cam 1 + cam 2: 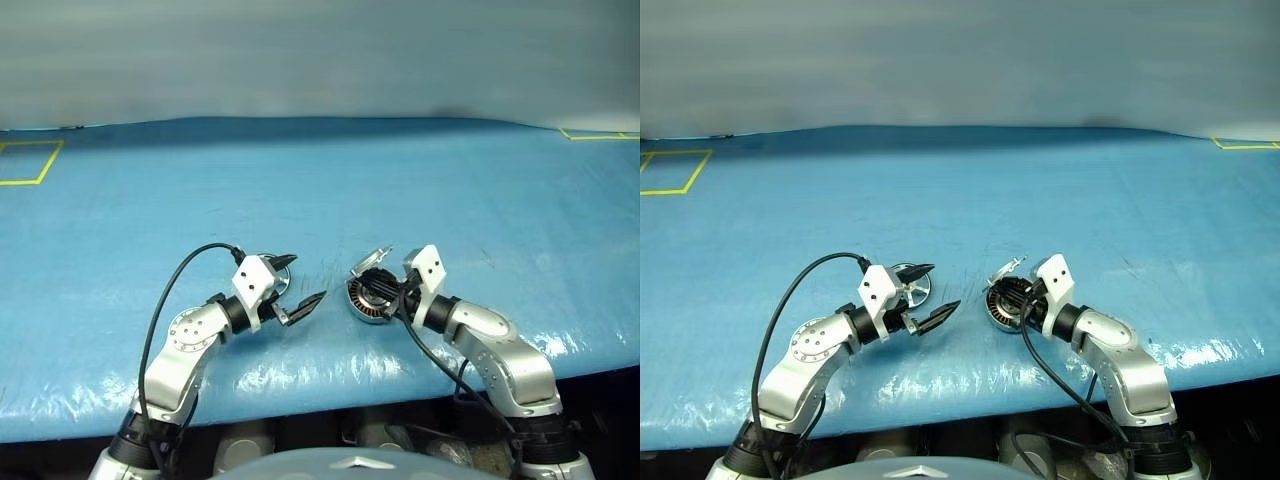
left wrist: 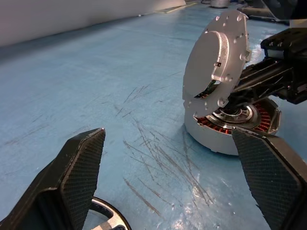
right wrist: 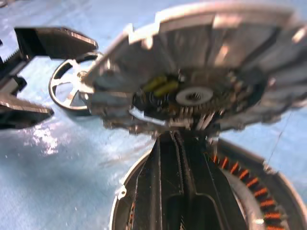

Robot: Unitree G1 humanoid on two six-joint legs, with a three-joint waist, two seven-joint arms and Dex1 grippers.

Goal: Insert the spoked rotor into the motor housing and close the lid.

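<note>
The motor housing (image 1: 366, 300) lies on the blue table near its front edge, copper windings (image 2: 261, 120) showing inside. Its lid (image 1: 372, 259) is hinged up at a steep tilt, its dark inner face (image 3: 201, 81) towards my right arm. My right gripper (image 3: 167, 139) is shut with nothing between the fingers; they reach across the open housing, tips up against the underside of the lid. The spoked rotor (image 1: 911, 284) lies flat on the table to the left of the housing. My left gripper (image 1: 296, 283) hovers over the rotor, wide open and pointing at the housing.
The blue sheet on the table (image 1: 300, 180) is scratched between rotor and housing. Yellow tape marks (image 1: 30, 160) sit at the far left and at the far right corner (image 1: 600, 133). The table's front edge (image 1: 300, 385) runs just under both arms.
</note>
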